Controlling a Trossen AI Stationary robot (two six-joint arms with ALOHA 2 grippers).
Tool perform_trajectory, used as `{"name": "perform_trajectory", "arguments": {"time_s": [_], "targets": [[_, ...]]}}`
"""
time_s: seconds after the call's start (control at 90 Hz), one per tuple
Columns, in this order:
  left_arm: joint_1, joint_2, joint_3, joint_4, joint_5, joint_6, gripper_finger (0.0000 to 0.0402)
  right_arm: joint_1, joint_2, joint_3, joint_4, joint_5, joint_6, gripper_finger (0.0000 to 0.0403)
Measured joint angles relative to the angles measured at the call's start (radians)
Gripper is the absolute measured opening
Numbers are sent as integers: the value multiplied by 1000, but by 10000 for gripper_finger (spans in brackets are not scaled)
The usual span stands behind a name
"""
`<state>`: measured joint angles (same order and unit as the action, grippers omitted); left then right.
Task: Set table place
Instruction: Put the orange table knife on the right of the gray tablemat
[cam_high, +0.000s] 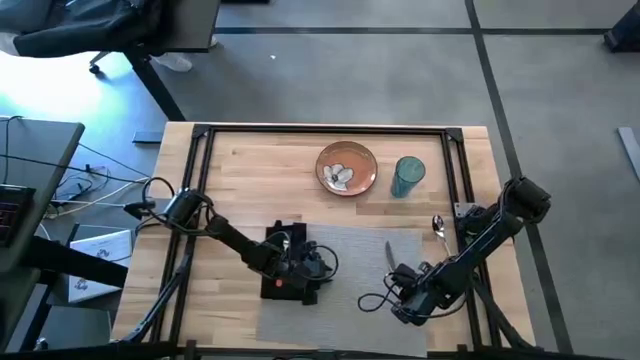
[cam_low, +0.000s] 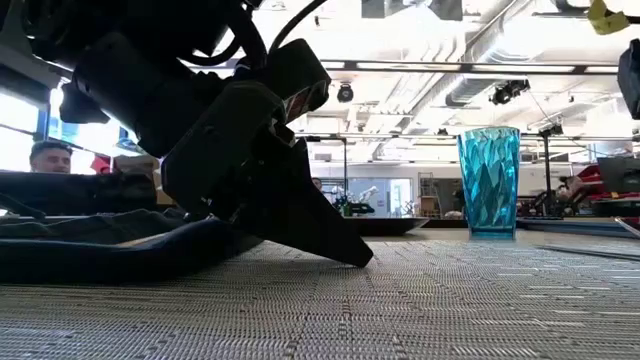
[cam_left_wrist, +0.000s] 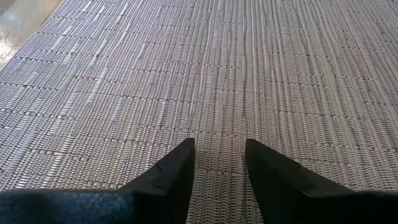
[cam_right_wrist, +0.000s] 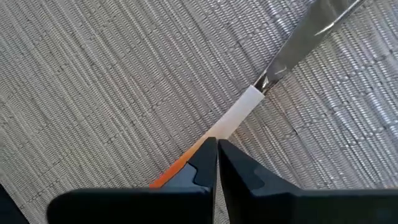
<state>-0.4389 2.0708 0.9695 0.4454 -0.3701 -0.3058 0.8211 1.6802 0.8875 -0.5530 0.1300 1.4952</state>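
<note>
Grey woven placemat (cam_high: 340, 280) lies at the near middle of the light butcher-block wooden counter (cam_high: 250, 160), and the place setting on it is only part done. On the mat's right side lies a knife with a steel blade and a white-and-orange handle (cam_right_wrist: 239, 112); the right claw (cam_right_wrist: 216, 155) sits low over that handle, its two dark fingers clenched with the orange end showing beside their tips, apparently pinching it. On the mat's left side the left claw (cam_left_wrist: 219, 163) rests fingertips-down on the weave, its fingers parted a little and holding nothing, just beside a crumpled black cloth napkin (cam_high: 285, 262). Off the mat, a steel spoon (cam_high: 438, 226) lies near its far right corner; farther back stand an orange-brown round plate with a pale pattern (cam_high: 347, 168) and a faceted blue plastic tumbler (cam_low: 489, 180), side by side. The step in hand looks like placing the knife at the right of the setting. The next move probably calls for squaring the knife and letting go, then bringing the plate to the mat's centre.
</note>
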Motion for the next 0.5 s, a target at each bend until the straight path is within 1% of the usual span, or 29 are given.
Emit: {"name": "perform_trajectory", "arguments": {"time_s": [0.222,0.367,0.5], "targets": [[0,0,0,0,0,1,129,-9,3,-1,50,8,1,0],[0,0,0,1,0,-5,129,-26,3,-1,95,7,29,0],[0,0,0,1,0,-7,129,-42,2,-1,74,6,23,0]]}}
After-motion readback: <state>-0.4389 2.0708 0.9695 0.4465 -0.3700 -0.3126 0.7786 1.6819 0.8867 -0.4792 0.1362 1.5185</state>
